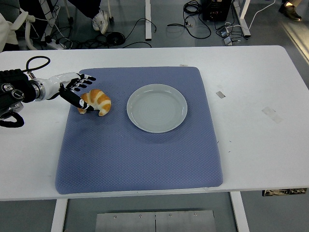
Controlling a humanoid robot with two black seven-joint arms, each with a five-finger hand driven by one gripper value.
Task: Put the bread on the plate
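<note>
From the head view, the bread (95, 101) (a glossy, curved croissant) is lying on the quilted blue mat (140, 154) near its left edge, well short of the smooth, round, pale plate (157, 108), with bare mat lying open between them. The left hand (72, 89) is reaching in over the white worktop (256, 121), its fingers (83, 82) spreading, holding nothing, one fingertip touching the bread's left end. The arm is running off the left edge.

Black arm, looped cable; white-backed, black-fingered robot hand (72, 89).
</note>
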